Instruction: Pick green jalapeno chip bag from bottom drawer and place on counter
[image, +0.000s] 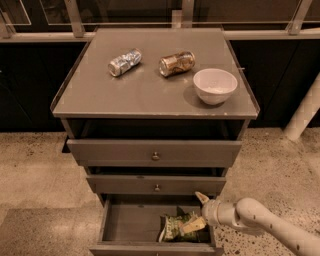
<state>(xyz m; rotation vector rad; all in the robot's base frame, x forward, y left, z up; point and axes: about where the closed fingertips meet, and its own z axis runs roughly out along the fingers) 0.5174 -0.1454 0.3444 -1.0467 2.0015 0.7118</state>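
Two fingers (193, 225) of the gripper (198, 212) hang open at the right end of the green chip bag (173, 228) in the bottom drawer (127, 220), so a shallow pinch may slip off the foil, or the lift may snag the drawer above (157, 186).

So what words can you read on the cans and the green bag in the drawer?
Green jalapeno chip bag in the bottom drawer: pale lettering, too blurred to read.
Silver can on the counter: too blurred to read.
Brownish can: label too blurred to read.
White bowl: no writing.
End effector, at the bag in the drawer's right side: no writing.
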